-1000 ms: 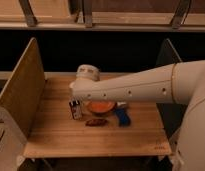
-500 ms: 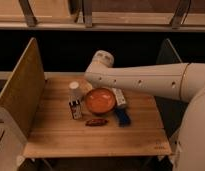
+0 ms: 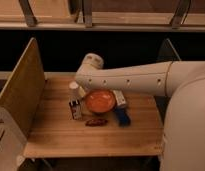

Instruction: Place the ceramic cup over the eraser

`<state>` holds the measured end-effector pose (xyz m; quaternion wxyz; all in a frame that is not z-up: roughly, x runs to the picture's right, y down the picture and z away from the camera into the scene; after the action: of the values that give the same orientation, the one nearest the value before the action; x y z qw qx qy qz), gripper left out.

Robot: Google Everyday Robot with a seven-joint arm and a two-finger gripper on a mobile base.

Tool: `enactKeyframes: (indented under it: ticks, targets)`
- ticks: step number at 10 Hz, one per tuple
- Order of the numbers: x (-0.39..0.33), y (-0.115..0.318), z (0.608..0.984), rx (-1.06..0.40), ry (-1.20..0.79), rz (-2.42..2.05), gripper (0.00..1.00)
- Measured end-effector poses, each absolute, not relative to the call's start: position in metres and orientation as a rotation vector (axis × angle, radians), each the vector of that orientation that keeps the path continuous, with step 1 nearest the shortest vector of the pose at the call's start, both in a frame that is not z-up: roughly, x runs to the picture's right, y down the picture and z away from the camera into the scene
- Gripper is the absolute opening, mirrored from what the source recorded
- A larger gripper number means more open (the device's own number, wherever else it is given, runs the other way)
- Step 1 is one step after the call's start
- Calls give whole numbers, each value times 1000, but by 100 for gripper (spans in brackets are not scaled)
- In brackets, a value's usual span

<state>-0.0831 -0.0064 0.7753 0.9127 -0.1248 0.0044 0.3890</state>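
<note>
The gripper (image 3: 81,90) hangs open and empty just beside the ceramic cup (image 3: 73,89). The eraser (image 3: 75,109) stands nearer the camera, beside the orange bowl (image 3: 100,101).

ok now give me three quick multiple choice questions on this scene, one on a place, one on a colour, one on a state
1. Where does the eraser lie?
A. just in front of the ceramic cup, nearer the camera
B. on the floor
C. far off to the right, alone

2. What colour is the bowl?
A. green
B. orange
C. black

3. How is the ceramic cup now?
A. covering the eraser
B. lying in the bowl
C. standing on the table, with the eraser uncovered

Answers:
1 A, the dark block sits right in front of the white cup.
2 B, the wide bowl is plainly orange.
3 C, the cup stands behind the eraser, with the gripper beside it at the arm's end.
</note>
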Motion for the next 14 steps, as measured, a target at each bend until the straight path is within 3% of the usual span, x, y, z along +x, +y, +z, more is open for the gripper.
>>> enactKeyframes:
  ticks: [5, 14]
  targets:
    - [-131, -54, 789, -235, -84, 618, 71]
    - [-116, -41, 812, -293, -112, 654, 71]
